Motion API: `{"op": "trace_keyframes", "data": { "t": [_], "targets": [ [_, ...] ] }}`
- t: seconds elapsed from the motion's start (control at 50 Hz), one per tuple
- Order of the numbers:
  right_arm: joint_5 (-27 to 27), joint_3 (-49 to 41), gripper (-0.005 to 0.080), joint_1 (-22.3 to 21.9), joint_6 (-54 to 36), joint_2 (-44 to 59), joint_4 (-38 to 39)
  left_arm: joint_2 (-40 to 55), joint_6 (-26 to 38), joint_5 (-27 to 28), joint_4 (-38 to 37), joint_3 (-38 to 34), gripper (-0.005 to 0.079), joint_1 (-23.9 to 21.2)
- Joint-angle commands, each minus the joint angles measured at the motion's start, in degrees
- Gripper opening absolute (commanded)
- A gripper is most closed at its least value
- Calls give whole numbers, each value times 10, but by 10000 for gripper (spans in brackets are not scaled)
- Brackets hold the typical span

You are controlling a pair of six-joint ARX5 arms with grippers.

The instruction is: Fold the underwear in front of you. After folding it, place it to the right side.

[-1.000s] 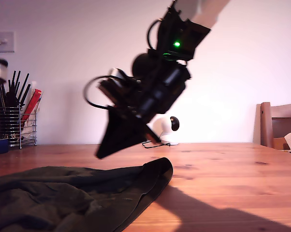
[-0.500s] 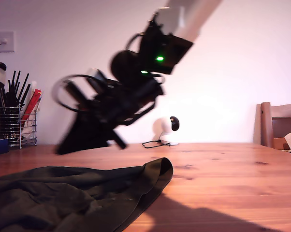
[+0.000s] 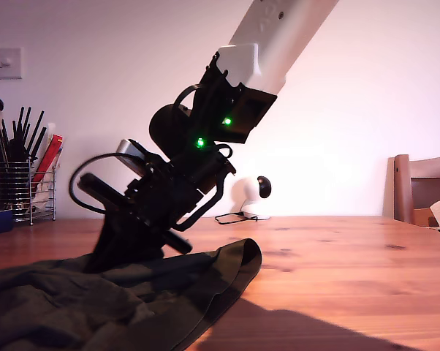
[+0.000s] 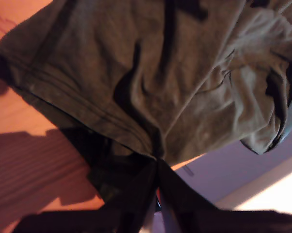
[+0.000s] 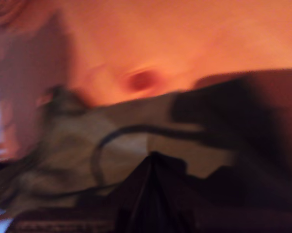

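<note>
Underwear (image 3: 96,303) of dark olive cloth lies soft and light; first end effector (image 4: 157,160), closed, pinches its hem.

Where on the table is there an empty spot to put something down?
The bare wooden table is free between the dark olive-green cloth underwear and the wooden chair, in front of the small white round camera. The exterior view's left is crowded: underwear, an arm's tool, and the wire utensil rack.
</note>
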Motion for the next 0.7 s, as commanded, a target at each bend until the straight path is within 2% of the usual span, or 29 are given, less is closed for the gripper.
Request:
{"op": "trace_keyframes", "data": {
  "t": [0.0,0.36,0.68],
  "targets": [
    [13,-3,-11,2,-4,5,6,2,4,0,13,-1,-20,-1],
    [22,-3,-11,10,-4,30,-5,2,4,-2,66,-1,-20,-1],
    [128,-3,-11,-11,-14,30,-3,3,4,-2,109,-1,-20,-1]
  ]
}}
